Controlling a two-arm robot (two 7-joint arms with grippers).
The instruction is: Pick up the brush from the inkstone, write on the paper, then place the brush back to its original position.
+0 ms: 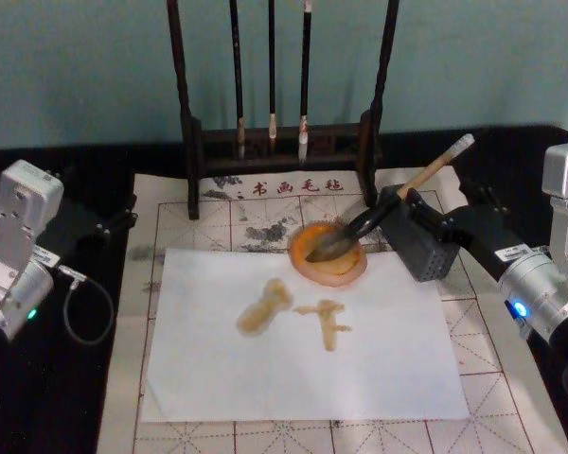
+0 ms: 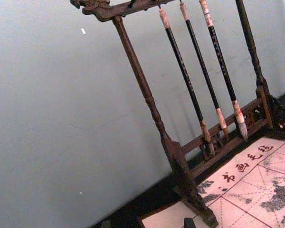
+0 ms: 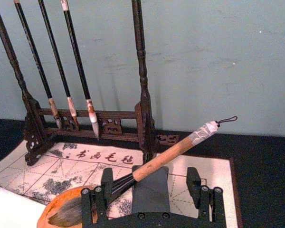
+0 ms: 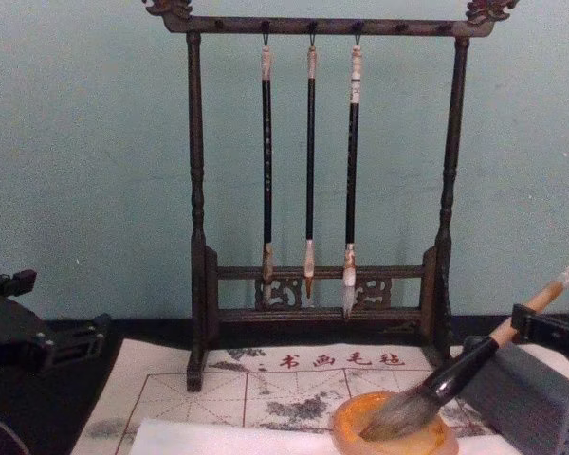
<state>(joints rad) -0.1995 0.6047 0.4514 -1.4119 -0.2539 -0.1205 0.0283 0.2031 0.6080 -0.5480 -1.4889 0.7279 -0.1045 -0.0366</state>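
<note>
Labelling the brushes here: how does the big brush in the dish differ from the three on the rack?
The brush is thick, with a light wooden handle; the rack brushes are thin and black-handled. It leans tilted, bristles in the inkstone; they hang upright. Its tuft is fat and grey, theirs small and pale. All point bristles down.

Plain pale teal wall [image 4: 85, 171] behind, dark wooden brush rack [image 4: 318, 190] before it, black tabletop [image 1: 66, 397] beneath
</note>
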